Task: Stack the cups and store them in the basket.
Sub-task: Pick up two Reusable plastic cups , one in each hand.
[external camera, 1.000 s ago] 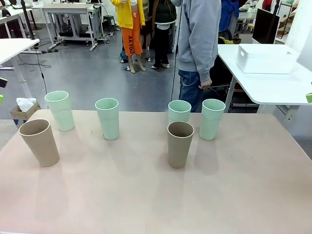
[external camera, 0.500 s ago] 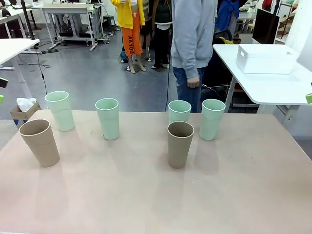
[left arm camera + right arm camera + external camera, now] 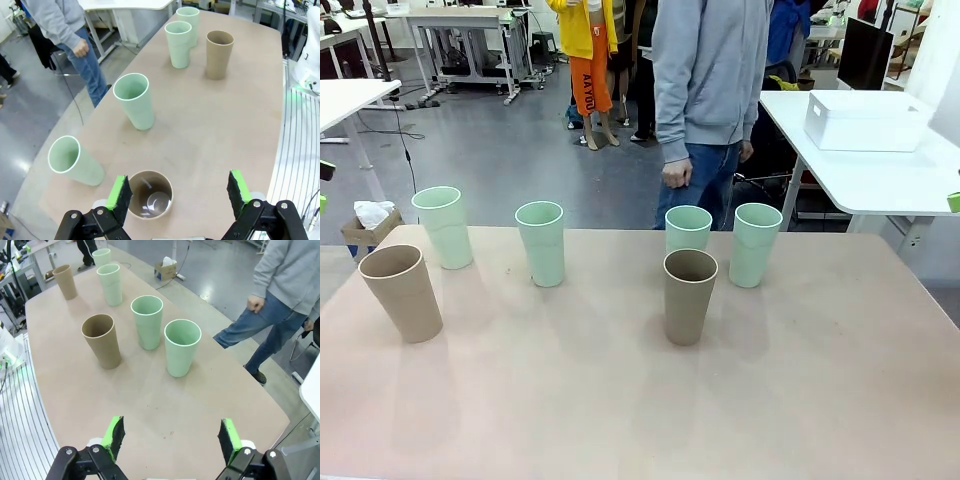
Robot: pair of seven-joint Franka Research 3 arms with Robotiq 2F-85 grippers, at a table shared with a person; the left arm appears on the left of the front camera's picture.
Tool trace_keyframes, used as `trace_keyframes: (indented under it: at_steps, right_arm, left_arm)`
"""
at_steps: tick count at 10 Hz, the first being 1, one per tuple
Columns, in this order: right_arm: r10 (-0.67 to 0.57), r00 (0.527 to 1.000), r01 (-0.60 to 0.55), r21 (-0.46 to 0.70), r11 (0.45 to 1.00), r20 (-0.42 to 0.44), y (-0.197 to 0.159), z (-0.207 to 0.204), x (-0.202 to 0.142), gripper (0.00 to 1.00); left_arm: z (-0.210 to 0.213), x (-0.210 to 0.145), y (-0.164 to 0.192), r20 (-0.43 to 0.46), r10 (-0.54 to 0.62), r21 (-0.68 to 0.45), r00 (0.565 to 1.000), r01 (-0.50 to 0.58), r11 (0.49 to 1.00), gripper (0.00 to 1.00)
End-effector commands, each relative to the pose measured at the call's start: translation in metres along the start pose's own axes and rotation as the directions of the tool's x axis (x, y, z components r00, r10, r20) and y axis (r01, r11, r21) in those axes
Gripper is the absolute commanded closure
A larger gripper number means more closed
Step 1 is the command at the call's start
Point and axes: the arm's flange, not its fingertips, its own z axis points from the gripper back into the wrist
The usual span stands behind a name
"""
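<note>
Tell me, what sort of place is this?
Probably a robotics lab or workshop. There are white worktables on a bare grey floor and a dark monitor. An open left end effector and right end effector are poised above a table of plain cups.

Glossy grey floor [image 3: 500, 150] lies beyond the table's [image 3: 620, 420] far edge. White desks [image 3: 880, 180] stand at right, left and far back, with a dark monitor [image 3: 865, 52] near the right one.

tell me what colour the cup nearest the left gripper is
Tan-brown; the left wrist view shows this cup best.
</note>
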Motion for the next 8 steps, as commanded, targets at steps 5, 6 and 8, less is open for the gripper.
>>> trace_keyframes:
  at_steps: [5,6,8]
  right_arm:
    - [0.019,1.0,-0.019,0.014,1.0,0.021,-0.0023,0.0012,0.0,0.0]
    - [0.019,1.0,-0.019,0.014,1.0,0.021,-0.0023,0.0012,0.0,0.0]
    - [0.019,1.0,-0.019,0.014,1.0,0.021,-0.0023,0.0012,0.0,0.0]
  left_arm:
    - [0.0008,0.0017,0.0025,0.025,-0.021,-0.009,0.999,0.022,1.0,0.0]
    - [0.0008,0.0017,0.0025,0.025,-0.021,-0.009,0.999,0.022,1.0,0.0]
    - [0.0008,0.0017,0.0025,0.025,-0.021,-0.009,0.999,0.022,1.0,0.0]
